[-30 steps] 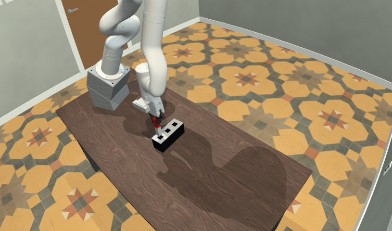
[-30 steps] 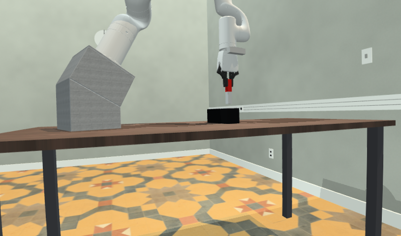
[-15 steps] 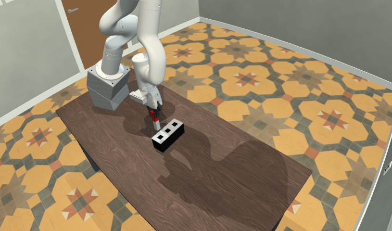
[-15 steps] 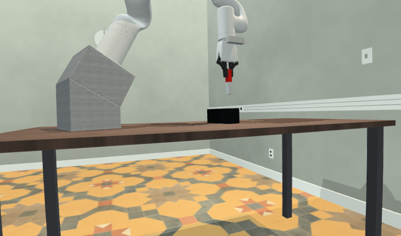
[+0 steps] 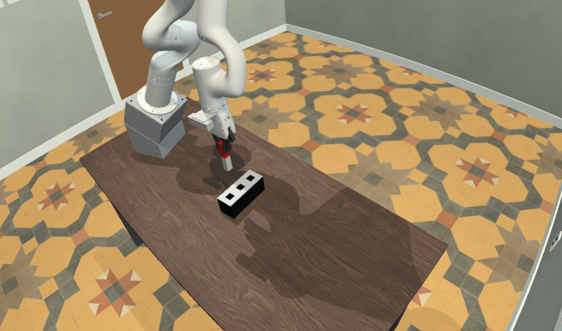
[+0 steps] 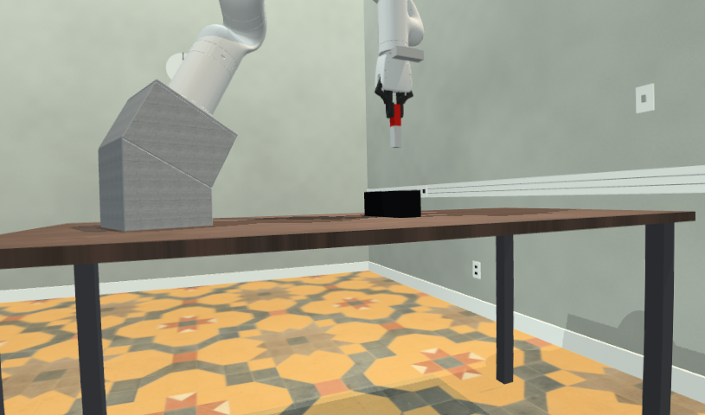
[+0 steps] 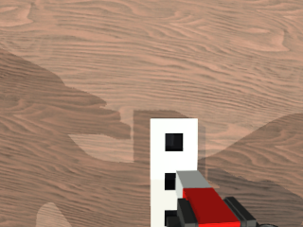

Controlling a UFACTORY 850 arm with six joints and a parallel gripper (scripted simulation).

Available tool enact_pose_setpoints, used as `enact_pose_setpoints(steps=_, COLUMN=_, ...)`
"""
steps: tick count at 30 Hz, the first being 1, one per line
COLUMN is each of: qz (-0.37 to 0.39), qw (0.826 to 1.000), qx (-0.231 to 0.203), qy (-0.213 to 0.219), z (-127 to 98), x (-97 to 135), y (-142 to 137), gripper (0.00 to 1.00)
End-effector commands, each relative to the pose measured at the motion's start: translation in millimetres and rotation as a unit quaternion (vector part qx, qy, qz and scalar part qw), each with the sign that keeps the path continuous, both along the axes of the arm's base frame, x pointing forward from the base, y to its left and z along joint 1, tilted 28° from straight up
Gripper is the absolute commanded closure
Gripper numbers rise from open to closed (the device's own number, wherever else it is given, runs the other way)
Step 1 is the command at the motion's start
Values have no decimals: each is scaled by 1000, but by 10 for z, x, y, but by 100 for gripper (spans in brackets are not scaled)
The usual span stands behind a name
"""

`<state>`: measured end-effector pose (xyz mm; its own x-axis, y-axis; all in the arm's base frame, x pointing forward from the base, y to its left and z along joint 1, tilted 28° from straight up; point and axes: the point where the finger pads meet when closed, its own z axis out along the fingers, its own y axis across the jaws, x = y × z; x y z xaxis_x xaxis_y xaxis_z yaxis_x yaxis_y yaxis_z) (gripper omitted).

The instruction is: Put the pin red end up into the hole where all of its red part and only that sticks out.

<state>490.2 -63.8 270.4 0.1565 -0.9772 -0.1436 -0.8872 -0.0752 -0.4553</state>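
Red-ended pin (image 6: 394,125) is gripped upright by the jaws, well above the block (image 6: 392,203); it should be centred over one hole before being lowered straight.

I can read no text, label, brand mark, number or sign in any of my three views.
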Motion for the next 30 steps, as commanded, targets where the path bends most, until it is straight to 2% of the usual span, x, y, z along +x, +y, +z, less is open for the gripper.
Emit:
enact_pose_setpoints(steps=1, qz=1, qw=1000, qx=-3, qy=1, z=130, x=-68, y=337, gripper=100)
enact_pose_setpoints(steps=13, qz=1, qw=1000, qx=-3, qy=1, z=130, x=-68, y=337, gripper=100)
enact_pose_setpoints(steps=14, qz=1, qw=1000, qx=-3, qy=0, z=-488, x=237, y=469, gripper=100)
enact_pose_setpoints(steps=16, qz=1, qw=1000, qx=-3, qy=0, z=-498, x=243, y=471, gripper=100)
enact_pose_setpoints(steps=19, qz=1, qw=1000, qx=-3, qy=0, z=-732, x=357, y=523, gripper=100)
enact_pose_setpoints(steps=30, qz=1, qw=1000, qx=-3, qy=0, z=-732, x=357, y=523, gripper=100)
